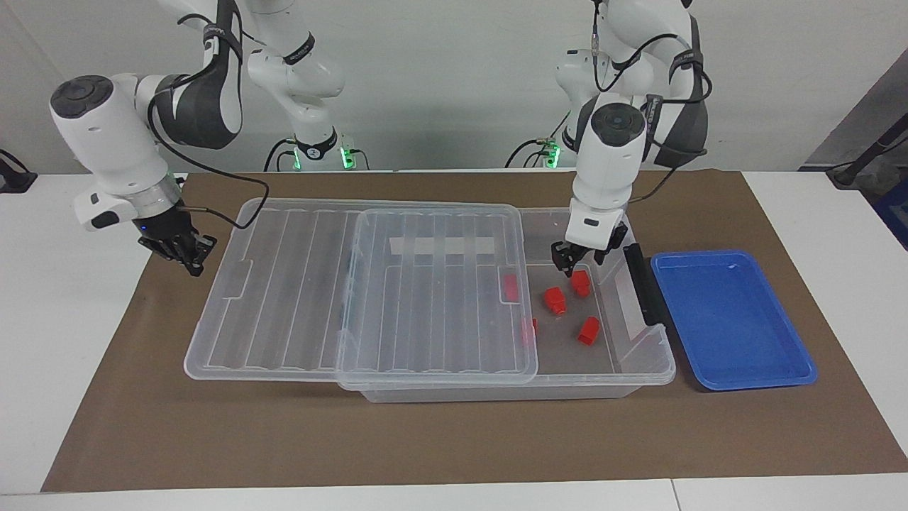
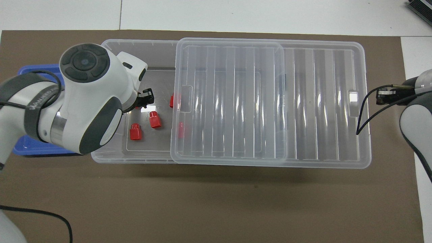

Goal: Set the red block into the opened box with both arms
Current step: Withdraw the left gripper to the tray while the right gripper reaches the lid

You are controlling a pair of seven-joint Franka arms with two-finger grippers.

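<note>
The clear box stands open at the left arm's end, its ribbed lid slid toward the right arm's end. Three red blocks lie on the uncovered floor. Two more red blocks show under the lid's edge. My left gripper hangs open and empty above the box. In the overhead view the left gripper hides part of one red block. My right gripper is shut and holds nothing, just off the lid's end.
A shallow blue tray lies on the brown mat beside the box at the left arm's end. The box's black end handle stands between the tray and the blocks. In the overhead view the left arm covers most of the tray.
</note>
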